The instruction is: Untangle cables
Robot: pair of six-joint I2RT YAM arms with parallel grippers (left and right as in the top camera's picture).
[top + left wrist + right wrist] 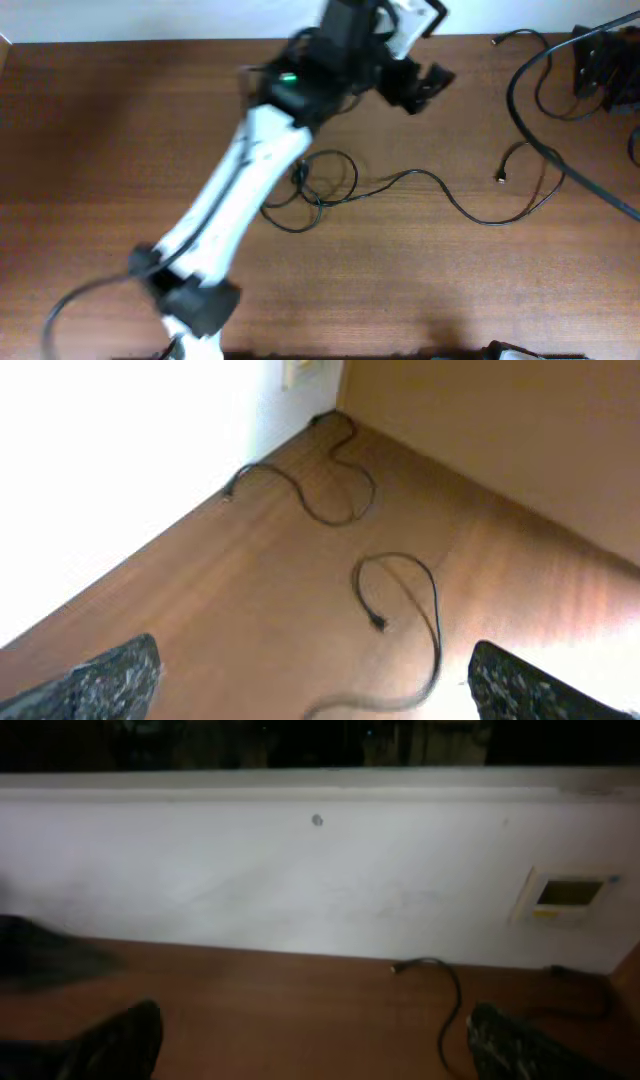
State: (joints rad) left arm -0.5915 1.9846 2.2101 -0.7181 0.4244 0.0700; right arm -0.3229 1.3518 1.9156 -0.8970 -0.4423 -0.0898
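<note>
A thin black cable [440,190] lies on the brown table. It is coiled in a tangle [320,188] beside my left arm and runs right to a plug [500,178]. A second black cable [520,38] lies at the far right corner. My left gripper [425,85] is open and empty, raised over the far middle of the table. Its wrist view shows the open fingers [315,655], the looped cable end [380,622] and the second cable [330,490] beyond. My right gripper [315,1020] is open and empty, with a cable end [397,967] ahead of it.
The white wall [300,880] runs along the table's far edge, with a small wall panel [565,895]. My right arm [600,65] sits at the far right corner with its thick black supply cable [590,185] curving over the table.
</note>
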